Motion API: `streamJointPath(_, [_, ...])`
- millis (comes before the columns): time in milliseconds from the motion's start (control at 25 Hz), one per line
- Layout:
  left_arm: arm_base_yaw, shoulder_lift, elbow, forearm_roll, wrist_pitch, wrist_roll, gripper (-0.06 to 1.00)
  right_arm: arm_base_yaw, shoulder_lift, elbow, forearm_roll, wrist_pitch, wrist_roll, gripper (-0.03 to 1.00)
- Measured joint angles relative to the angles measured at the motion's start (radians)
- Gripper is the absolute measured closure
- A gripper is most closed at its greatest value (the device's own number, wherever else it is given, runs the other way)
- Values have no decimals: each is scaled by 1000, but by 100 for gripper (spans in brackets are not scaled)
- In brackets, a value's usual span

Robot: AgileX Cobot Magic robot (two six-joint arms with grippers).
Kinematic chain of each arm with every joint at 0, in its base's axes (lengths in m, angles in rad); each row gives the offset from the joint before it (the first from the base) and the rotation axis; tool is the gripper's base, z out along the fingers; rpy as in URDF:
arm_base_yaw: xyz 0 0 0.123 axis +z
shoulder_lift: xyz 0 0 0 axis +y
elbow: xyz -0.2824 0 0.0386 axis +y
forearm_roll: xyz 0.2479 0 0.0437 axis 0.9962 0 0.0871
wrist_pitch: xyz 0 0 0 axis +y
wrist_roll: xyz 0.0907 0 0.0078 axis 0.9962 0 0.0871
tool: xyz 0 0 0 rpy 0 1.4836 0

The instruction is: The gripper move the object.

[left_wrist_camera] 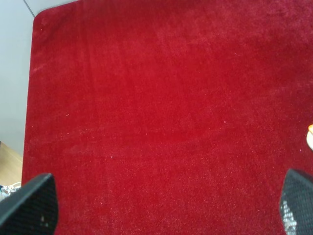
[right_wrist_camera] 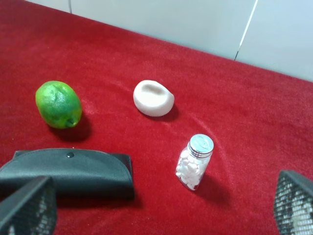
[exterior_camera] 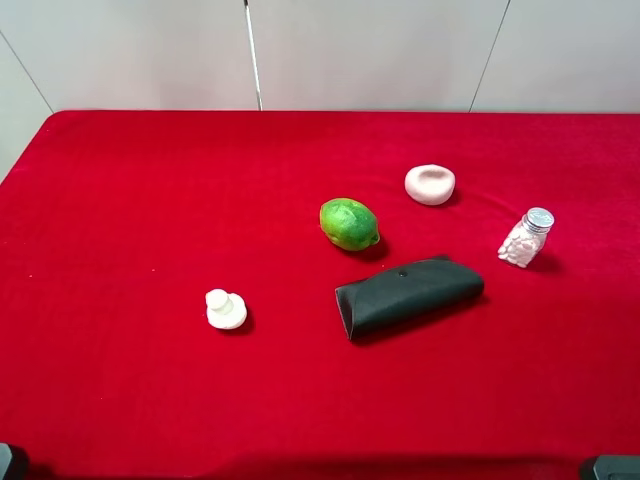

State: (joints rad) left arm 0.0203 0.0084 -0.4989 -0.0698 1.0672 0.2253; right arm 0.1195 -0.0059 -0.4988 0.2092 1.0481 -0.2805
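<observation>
Seen from above on a red cloth-covered table (exterior_camera: 120, 200): a small clear glass bottle (exterior_camera: 525, 240) of white pills, silver cap on, standing upright. Landmark at centre, a green fruit (exterior_camera: 349, 223). Well to the right of the fruit, the bottle, apart from everything else. Just beyond the fruit and to its right, a pale pink-white bowl-shaped piece (exterior_camera: 430, 184). In front of the fruit, close by, a folded black pouch (exterior_camera: 408, 296) lying flat. To the fruit's front left, well apart, a white knobbed lump (exterior_camera: 225, 308).

From the right wrist, the right gripper (right_wrist_camera: 161, 208) spread wide, jaws at either edge, nothing between them, bottle untouched ahead. From the left wrist, the left gripper (left_wrist_camera: 168, 205) likewise parted wide over bare red cloth, holding nothing.
</observation>
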Motion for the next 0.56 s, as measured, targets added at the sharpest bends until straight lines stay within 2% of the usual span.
streamJointPath(560, [0, 0, 0, 0, 0, 0, 7, 0, 0, 0, 0, 0, 0, 27])
